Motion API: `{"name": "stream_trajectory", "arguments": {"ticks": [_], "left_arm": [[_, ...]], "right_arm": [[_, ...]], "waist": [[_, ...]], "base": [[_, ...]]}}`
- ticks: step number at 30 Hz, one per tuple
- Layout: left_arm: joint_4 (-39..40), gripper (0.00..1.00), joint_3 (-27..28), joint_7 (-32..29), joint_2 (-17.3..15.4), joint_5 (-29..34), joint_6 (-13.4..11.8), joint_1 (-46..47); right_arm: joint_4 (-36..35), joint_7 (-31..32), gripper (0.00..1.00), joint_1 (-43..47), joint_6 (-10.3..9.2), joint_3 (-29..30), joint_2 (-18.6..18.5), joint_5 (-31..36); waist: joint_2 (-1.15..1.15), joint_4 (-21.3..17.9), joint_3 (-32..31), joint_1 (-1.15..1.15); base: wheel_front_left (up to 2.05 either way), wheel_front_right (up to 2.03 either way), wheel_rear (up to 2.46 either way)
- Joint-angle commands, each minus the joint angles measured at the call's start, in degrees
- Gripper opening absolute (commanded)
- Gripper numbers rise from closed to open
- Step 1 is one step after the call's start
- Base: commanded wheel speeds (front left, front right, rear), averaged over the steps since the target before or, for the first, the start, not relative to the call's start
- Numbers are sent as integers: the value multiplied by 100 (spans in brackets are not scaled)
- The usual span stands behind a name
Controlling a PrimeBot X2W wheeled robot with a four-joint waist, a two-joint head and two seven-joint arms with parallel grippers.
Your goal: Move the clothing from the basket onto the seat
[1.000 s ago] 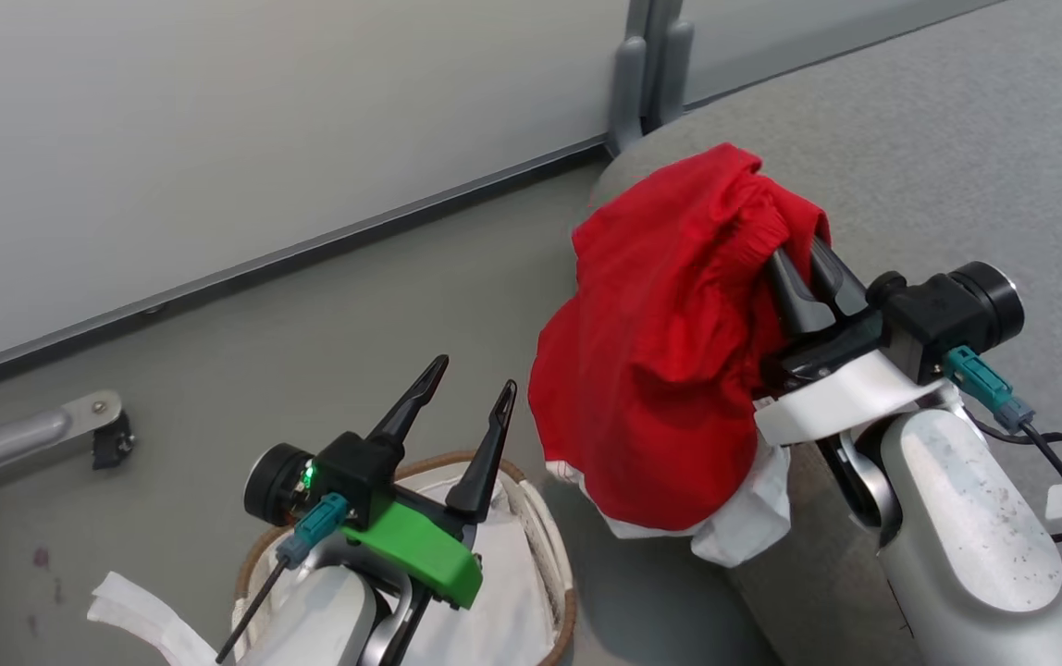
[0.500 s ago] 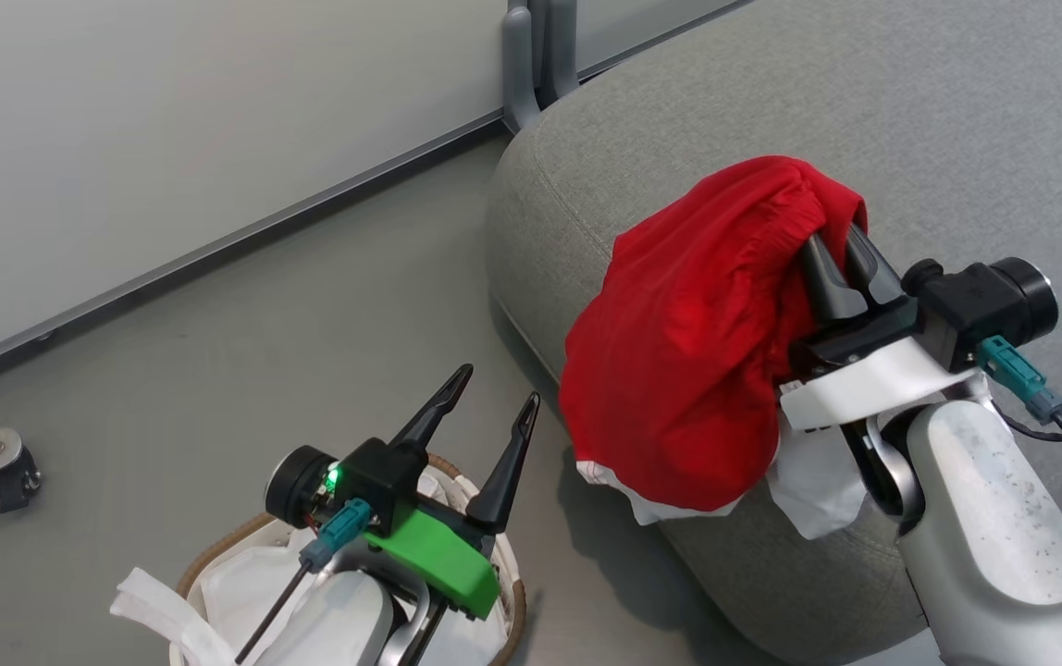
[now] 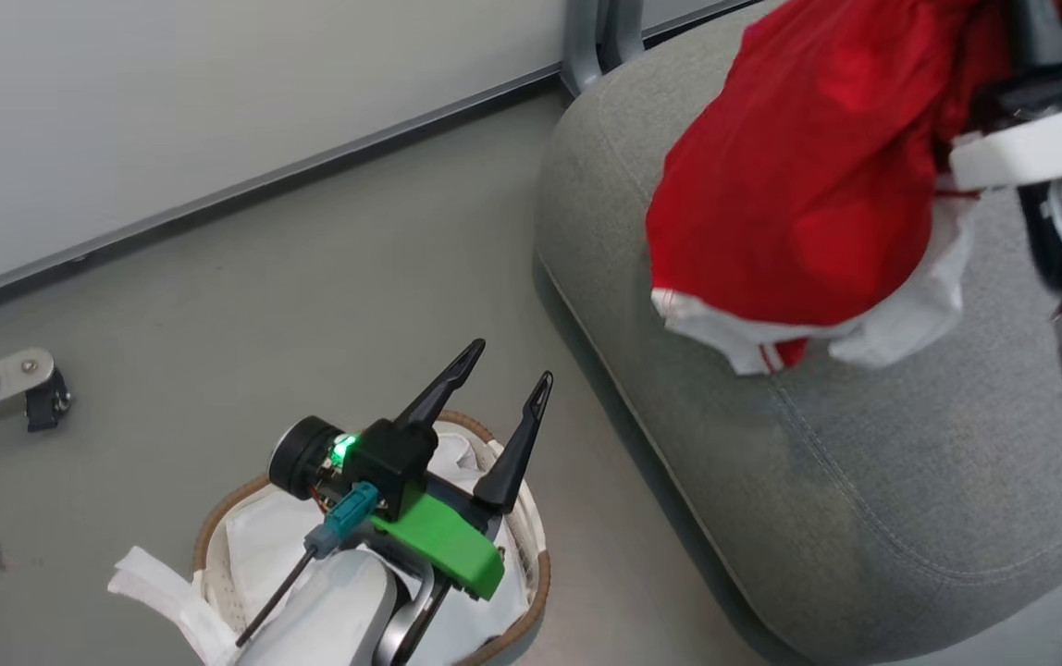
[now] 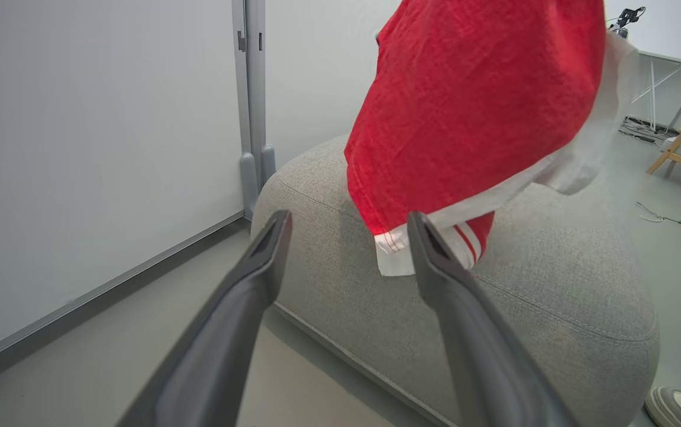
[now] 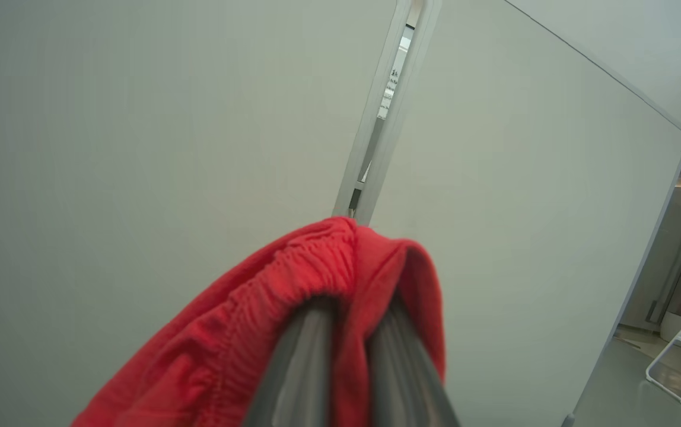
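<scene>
The right tool [image 5: 349, 314] is pressed together on the clothing [image 3: 799, 185], pinching the gathered red waistband between its two fingers, and the cloth wraps over both fingertips. The clothing hangs in the air from that grip above the seat [image 3: 864, 481], towards the end nearest the wall. Its white striped hem is lowest, and I cannot tell whether the hem touches the cushion. The left tool [image 3: 512, 361] stands spread wide and holds nothing, poised over the basket [image 3: 258, 541]. The basket sits on the floor [image 3: 263, 305] near the seat's rounded edge, its white liner showing. In the left wrist view a shoe [image 4: 672, 406] shows at the seat's far end.
</scene>
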State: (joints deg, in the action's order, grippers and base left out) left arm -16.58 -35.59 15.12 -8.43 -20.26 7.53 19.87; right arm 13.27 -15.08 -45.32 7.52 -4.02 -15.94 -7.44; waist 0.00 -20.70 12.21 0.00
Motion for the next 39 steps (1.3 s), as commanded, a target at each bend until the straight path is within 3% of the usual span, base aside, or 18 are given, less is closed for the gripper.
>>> {"name": "stream_trajectory", "arguments": {"ticks": [1,10,14,18,26,39], "left_arm": [[39,100,-9,5,-80,58,-11,115],[225,100,-3,5,-321,224,-11,573],[341,100,26,5,-404,330,-11,822],[372,100,39,5,-467,415,-11,1026],[370,100,-80,5,-476,526,-11,1365],[341,100,-53,5,-611,499,-11,1360]], "right_arm": [[63,-14,0,-236,-6,62,-107,66],[880,-14,0,-1933,-6,670,-1104,28],[1129,-14,0,-2286,-6,949,-1399,94],[1279,-13,0,-2192,-6,1235,-1435,159],[1467,-14,0,-1519,-6,1862,-873,307],[2150,-13,0,-719,-6,2183,-176,621]], "waist": [[0,263,292,0],[0,622,1365,0],[0,692,1888,0],[0,717,2303,0],[0,694,2824,0],[0,619,2978,0]], "base": [[0,0,0],[0,0,0],[0,0,0],[0,0,0],[0,0,0],[0,0,0]]}}
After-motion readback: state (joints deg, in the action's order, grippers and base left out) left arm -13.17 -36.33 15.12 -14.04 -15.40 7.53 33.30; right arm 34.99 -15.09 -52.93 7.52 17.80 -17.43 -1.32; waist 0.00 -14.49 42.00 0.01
